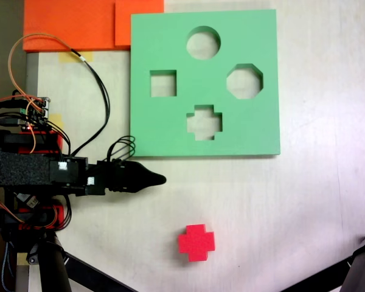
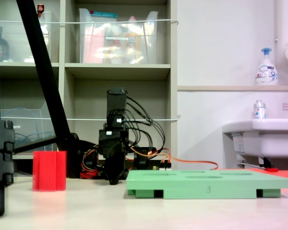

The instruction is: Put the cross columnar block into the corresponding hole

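Red cross columnar block (image 1: pixel 196 242) stood upright on the tabletop (image 1: pixel 304 207), well apart from the green board's (image 1: pixel 261 128) cross hole (image 1: pixel 204 122). Looked like foam: probably light, soft, slightly squashy; best pinched across two opposite arms. Pincer (image 1: pixel 158 179) empty; opening impossible to tell. "3" legible on the board's edge (image 2: pixel 209 189).

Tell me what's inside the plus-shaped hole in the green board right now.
Nothing is inside the plus-shaped cutout of the green board; the pale table shows through it. The red cross block stands apart on the table. The table under the board itself is covered.
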You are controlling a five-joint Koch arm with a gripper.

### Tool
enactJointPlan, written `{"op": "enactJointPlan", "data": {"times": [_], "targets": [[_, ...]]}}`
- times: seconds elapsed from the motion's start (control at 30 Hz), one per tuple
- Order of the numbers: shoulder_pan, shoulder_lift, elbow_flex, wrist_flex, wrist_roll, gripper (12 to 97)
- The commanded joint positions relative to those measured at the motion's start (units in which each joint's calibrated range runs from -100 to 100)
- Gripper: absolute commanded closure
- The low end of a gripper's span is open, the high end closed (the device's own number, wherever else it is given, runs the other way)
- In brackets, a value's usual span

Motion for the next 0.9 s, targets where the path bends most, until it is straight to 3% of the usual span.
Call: {"op": "enactJointPlan", "data": {"times": [0.0,0.7,0.87], "targets": [[-0.24,-0.41,-3.14,-0.7,0.1,58.0],[-0.29,-0.41,-3.14,-0.7,0.24,59.7],[-3.22,-0.41,-3.14,-0.41,9.82,58.8]]}}
